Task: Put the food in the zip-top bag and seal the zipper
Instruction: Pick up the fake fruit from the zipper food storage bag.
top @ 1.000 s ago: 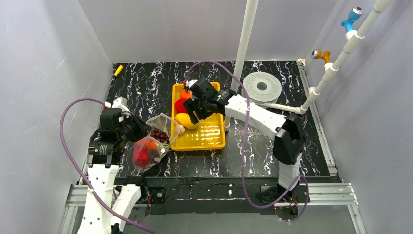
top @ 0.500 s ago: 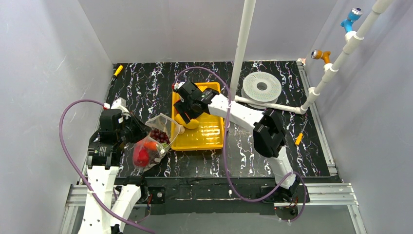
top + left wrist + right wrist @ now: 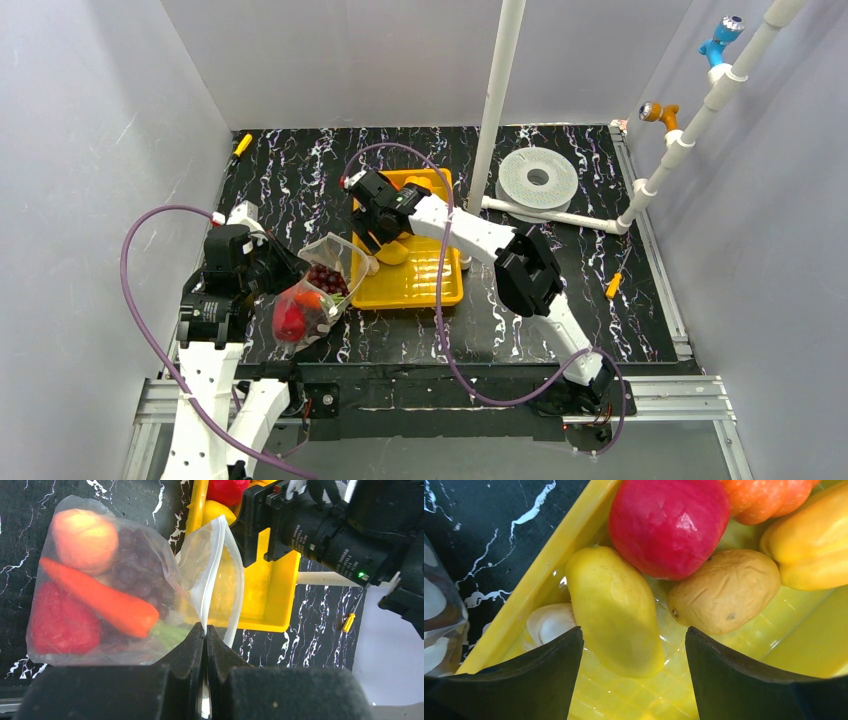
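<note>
From above, the right gripper [image 3: 380, 235] hangs over the left end of the yellow tray [image 3: 428, 282], much nearer the loose food than the left gripper [image 3: 272, 272]. The left one is off to its left, holding up the zip-top bag [image 3: 305, 305], whose mouth faces the tray. In the left wrist view, that gripper's fingers are pinched together on the bag's mouth edge at the zipper [image 3: 210, 580]. Beyond them the pouch already holds a carrot [image 3: 100, 600], grapes [image 3: 137, 567] and red and tan pieces, and the mouth gapes toward the tray just ahead. In the right wrist view, the fingers stand wide apart and empty, with a yellow fruit [image 3: 616, 610] straight ahead in the gap. Its long axis runs nearly fore and aft, leaning slightly to the right at the near end, so closing should take it across its narrow width. A garlic bulb [image 3: 548, 624] lies against its left side by the tray wall, crowding the left finger. A potato [image 3: 724, 591] sits just right of the fruit and a red apple [image 3: 669, 522] touches its far end.
</note>
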Available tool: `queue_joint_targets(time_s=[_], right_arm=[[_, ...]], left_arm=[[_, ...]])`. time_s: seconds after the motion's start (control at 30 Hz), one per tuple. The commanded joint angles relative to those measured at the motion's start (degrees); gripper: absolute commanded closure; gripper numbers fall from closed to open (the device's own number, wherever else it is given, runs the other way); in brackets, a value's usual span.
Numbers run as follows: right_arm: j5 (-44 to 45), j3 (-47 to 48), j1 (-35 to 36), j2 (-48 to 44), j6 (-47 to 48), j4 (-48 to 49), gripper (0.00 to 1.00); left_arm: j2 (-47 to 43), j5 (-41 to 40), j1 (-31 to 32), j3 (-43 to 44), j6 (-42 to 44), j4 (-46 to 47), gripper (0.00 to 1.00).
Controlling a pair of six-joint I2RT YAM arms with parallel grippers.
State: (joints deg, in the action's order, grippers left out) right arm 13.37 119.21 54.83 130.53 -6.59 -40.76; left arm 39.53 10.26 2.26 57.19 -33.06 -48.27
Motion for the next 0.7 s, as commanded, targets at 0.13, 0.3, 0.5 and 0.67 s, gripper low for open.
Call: queue_joint_targets(time_s=[0.13, 0.3, 0.5, 0.67], right_arm=[[-3.3, 1.3, 0.2, 1.9, 0.7, 0.5, 0.15], [-5.5, 0.7, 0.2, 2.6, -0.6, 1.3, 0.15], [-6.0, 1.0, 0.2, 4.0, -0.6, 1.5, 0.15], [-5.9, 1.5, 0.2, 5.2, -0.6, 1.2, 0.15]], left_arm=[[-0.5, -0.1, 0.1, 1.8, 0.4, -0.9, 1.0], [-0.5, 0.3, 0.2, 1.6, 0.3, -0.8, 1.0], [-0.7, 0.4, 0.1, 1.4, 0.2, -1.0, 1.0], [-0.9, 0.4, 0.1, 1.0, 0.2, -1.1, 1.0]])
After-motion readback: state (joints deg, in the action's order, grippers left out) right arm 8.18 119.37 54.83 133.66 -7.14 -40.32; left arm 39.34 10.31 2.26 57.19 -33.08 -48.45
